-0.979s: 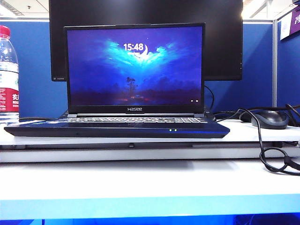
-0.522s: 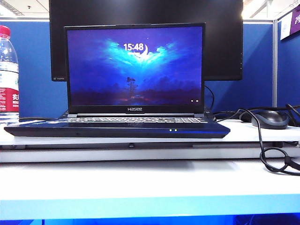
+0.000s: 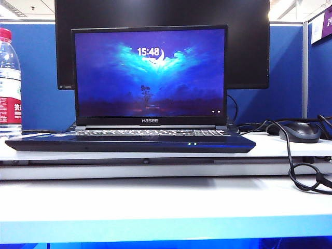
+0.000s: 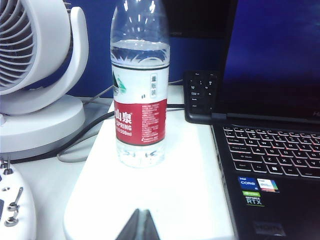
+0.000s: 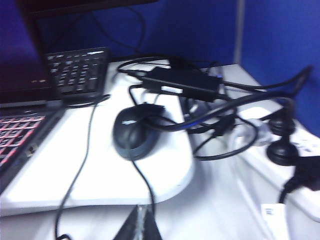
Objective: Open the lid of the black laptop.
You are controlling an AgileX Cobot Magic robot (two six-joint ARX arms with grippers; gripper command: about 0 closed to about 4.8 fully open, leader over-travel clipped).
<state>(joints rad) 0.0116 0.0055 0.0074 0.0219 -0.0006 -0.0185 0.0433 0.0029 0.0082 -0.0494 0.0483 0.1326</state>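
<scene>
The lid (image 3: pixel 150 75) stands upright over the black laptop (image 3: pixel 129 142) at mid-table, so we keep the pressed-together left gripper (image 4: pixel 140 226) and right gripper (image 5: pixel 139 225) clear at either side.

Your white bench (image 3: pixel 166 199) carries a white raised board (image 3: pixel 290 148). On the board sit the black laptop (image 3: pixel 129 141), lid (image 3: pixel 150 75) upright and screen lit, a water bottle (image 3: pixel 9 78) at its left, and a dark mouse (image 3: pixel 300 131) at its right. A white fan (image 4: pixel 35 75) stands on the bench beside the bottle. Black cables (image 5: pixel 215 125) and a power brick (image 5: pixel 182 82) sprawl beyond the mouse.
</scene>
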